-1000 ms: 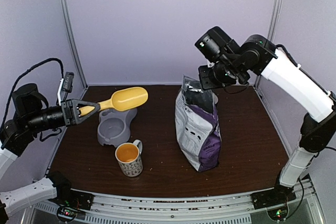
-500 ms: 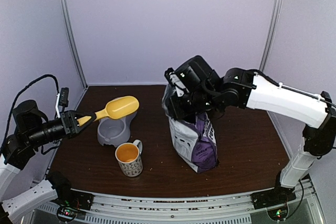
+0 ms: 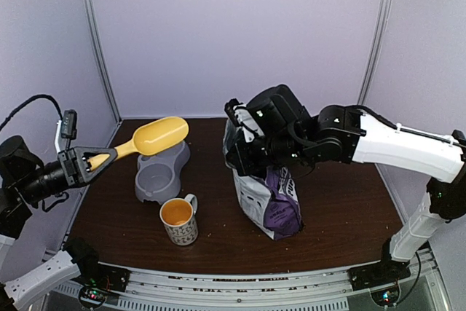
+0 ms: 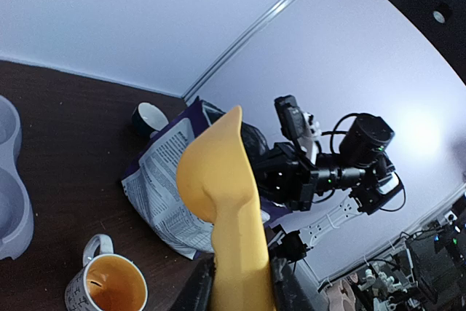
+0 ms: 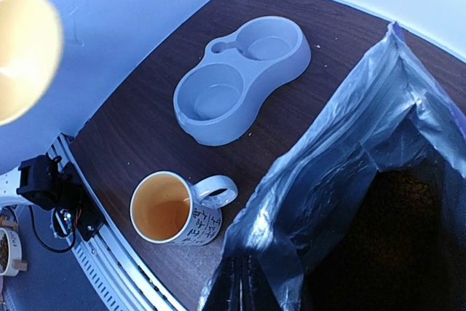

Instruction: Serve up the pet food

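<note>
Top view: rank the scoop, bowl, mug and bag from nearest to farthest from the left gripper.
From the left gripper:
1. scoop, held in it, reaching right.
2. bowl, just to its right.
3. mug, front centre.
4. bag, right of centre.
</note>
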{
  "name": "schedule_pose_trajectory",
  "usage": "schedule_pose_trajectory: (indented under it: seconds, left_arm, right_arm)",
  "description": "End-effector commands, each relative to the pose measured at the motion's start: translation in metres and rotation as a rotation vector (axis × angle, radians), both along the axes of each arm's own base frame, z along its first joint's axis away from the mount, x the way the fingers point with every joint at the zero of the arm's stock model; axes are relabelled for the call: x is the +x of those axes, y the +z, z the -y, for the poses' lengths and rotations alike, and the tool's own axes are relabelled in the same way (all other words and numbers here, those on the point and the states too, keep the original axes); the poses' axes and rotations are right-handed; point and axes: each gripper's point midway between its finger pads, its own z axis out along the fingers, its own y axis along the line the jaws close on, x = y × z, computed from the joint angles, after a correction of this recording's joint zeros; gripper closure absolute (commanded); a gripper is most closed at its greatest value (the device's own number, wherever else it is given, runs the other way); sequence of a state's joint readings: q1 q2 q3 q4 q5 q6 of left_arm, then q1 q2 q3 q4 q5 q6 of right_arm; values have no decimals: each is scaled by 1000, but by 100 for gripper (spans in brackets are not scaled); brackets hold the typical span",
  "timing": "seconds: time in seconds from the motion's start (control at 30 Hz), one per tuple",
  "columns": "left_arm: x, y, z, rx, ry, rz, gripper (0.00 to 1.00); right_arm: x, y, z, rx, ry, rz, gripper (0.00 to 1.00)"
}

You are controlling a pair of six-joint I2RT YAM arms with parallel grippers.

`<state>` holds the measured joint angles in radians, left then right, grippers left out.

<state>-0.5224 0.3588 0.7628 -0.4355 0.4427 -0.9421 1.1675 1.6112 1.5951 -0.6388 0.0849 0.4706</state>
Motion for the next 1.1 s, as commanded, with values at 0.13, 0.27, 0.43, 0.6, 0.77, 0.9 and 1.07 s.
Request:
schedule_pose_trajectory:
  seconds: [0.13, 0.27, 0.43, 0.6, 0.77, 0.9, 1.07]
  left_arm:
    - [-31, 17, 3, 83, -120, 149, 100]
    - [-32, 17, 3, 89, -129, 166, 100]
    - [-34, 21, 0, 71, -118, 178, 100]
    - [-27, 24, 5, 32, -121, 181, 100]
    - [-18, 28, 15, 54, -140, 177, 100]
    - [-13, 32, 23, 81, -168, 184, 100]
    - [-3, 34, 25, 103, -146, 188, 100]
  right_arm:
    - [13, 26, 19, 62, -151, 26, 100]
    - [15, 22, 20, 49, -170, 23, 100]
    - [5, 13, 11, 39, -118, -5, 100]
    - [-10, 8, -1, 42, -66, -25, 100]
    - [-17, 18, 4, 45, -66, 13, 100]
    - [-7, 43, 34, 19, -137, 96, 84]
    - [7, 74, 81, -64, -231, 181, 53]
